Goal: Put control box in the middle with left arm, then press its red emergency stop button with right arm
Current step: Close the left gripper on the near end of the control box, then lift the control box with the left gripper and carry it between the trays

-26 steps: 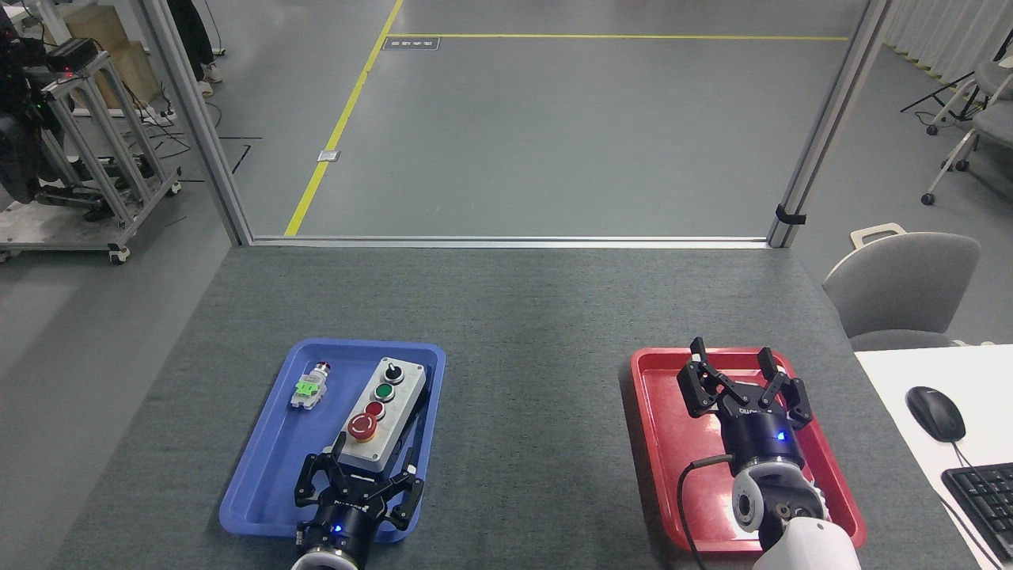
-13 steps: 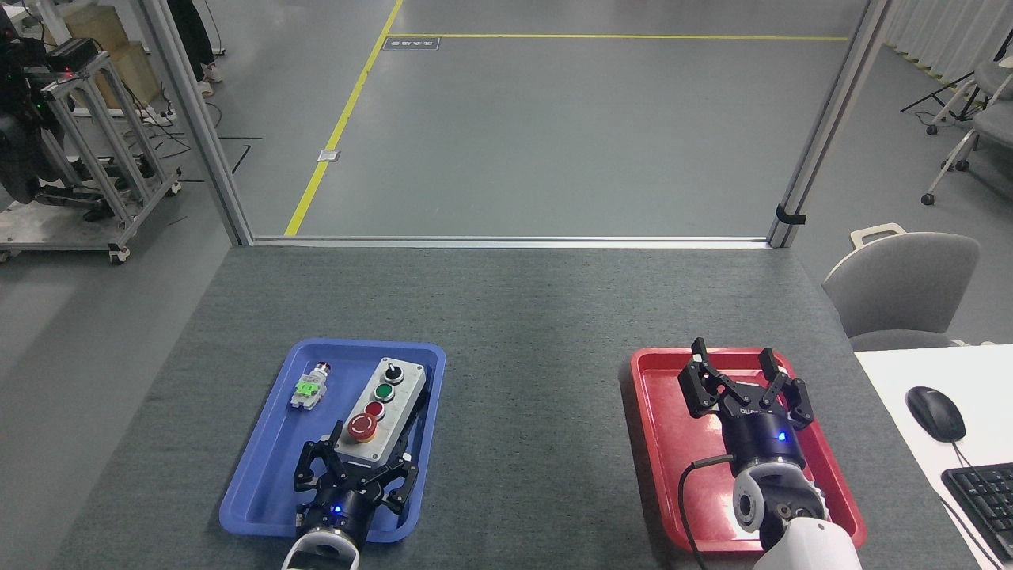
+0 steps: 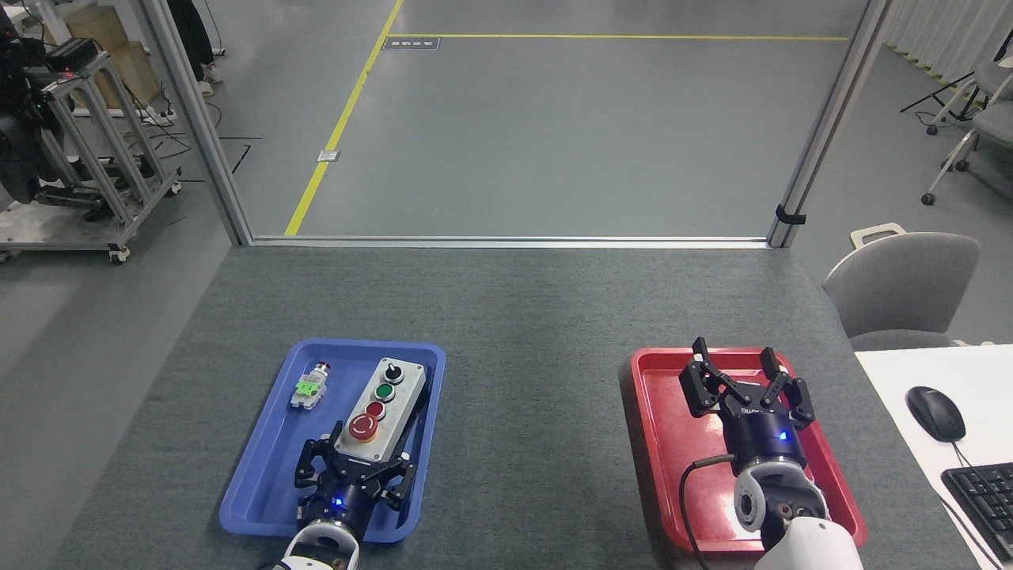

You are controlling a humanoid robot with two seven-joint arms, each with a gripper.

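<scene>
The control box [image 3: 385, 401], light grey over a dark base, lies lengthwise in the blue tray [image 3: 261, 467]. Its large red emergency stop button [image 3: 363, 427] is at the near end. My left gripper [image 3: 356, 461] is at that near end, open, with its black fingers [image 3: 307, 463] spread to either side of the box's end. My right gripper [image 3: 733, 370] hovers open over the red tray [image 3: 673, 459] with nothing between its fingers. The middle [image 3: 538, 412] between the trays is bare dark grey felt.
A small push-button part with a green tag [image 3: 309, 387] lies in the blue tray, left of the box. A white desk with a mouse [image 3: 935, 412] and keyboard [image 3: 984, 495] adjoins the table at the right. A grey chair [image 3: 902, 285] stands behind it.
My left gripper has slid forward so its fingers now straddle the box's near end, as wide open as before. The box and the right arm have not moved.
</scene>
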